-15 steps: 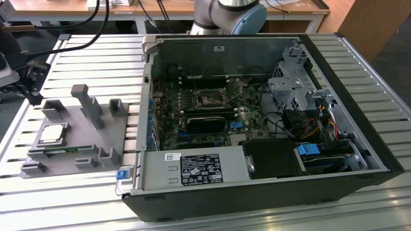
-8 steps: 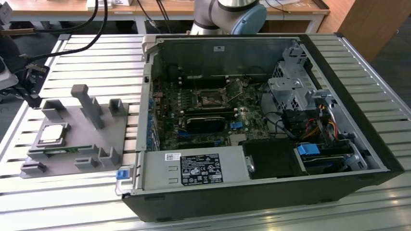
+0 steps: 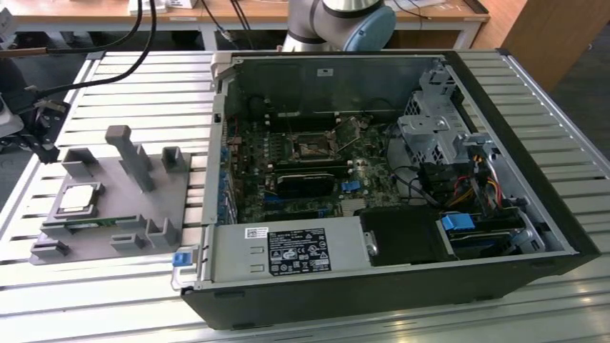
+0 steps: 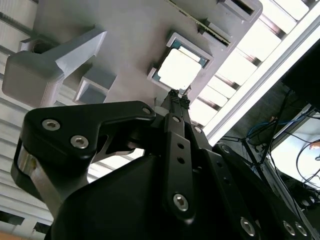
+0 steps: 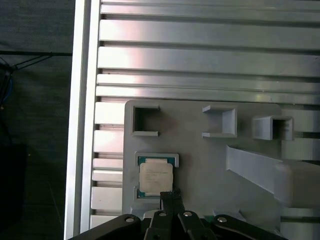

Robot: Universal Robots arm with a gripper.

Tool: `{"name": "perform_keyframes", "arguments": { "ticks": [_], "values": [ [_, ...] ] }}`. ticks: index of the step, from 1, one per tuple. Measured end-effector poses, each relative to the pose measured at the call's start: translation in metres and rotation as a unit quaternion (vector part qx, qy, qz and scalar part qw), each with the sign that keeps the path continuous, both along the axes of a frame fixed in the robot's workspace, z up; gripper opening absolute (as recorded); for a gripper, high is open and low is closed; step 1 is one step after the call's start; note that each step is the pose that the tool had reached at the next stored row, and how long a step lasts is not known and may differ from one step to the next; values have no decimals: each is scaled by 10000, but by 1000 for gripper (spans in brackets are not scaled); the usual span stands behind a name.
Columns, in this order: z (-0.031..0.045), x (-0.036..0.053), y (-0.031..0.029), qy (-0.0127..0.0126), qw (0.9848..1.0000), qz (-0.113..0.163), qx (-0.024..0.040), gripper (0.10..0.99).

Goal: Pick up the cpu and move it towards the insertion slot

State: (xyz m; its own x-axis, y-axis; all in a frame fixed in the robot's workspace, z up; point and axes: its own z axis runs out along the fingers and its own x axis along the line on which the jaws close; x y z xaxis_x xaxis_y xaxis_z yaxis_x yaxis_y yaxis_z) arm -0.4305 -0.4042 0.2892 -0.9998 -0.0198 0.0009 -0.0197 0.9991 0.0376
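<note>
One cpu (image 5: 155, 179) seated in grey fixture (image 5: 200, 160) recess; end effector (image 5: 170, 193) pressed together, empty, near cpu corner.

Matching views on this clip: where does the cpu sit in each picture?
Exterior view: cpu lies on the grey fixture, at the exterior view's left, outside the computer case.
Second wrist view: cpu in its framed recess, just beyond the pincer.
First wrist view: cpu in that recess, beside the pincer.
Shared landmark: the fixture's tall slanted post.

One cpu (image 3: 78, 198), one insertion slot (image 3: 312, 148), one grey fixture (image 3: 113, 209), one computer case (image 3: 381, 294).
</note>
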Motion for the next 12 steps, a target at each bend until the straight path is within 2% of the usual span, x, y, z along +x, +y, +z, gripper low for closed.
{"name": "perform_keyframes", "arguments": {
  "ticks": [8, 10, 11, 12],
  "values": [
    [-41, -10, -3, 1, 10000, 0, 0, 114],
    [-51, -10, -3, 1, 10000, 0, 0, 235],
    [-56, -11, -3, 1, 10000, 0, -1, 235],
    [-62, -11, -4, 1, 10000, 0, -1, 294]
  ]
}}
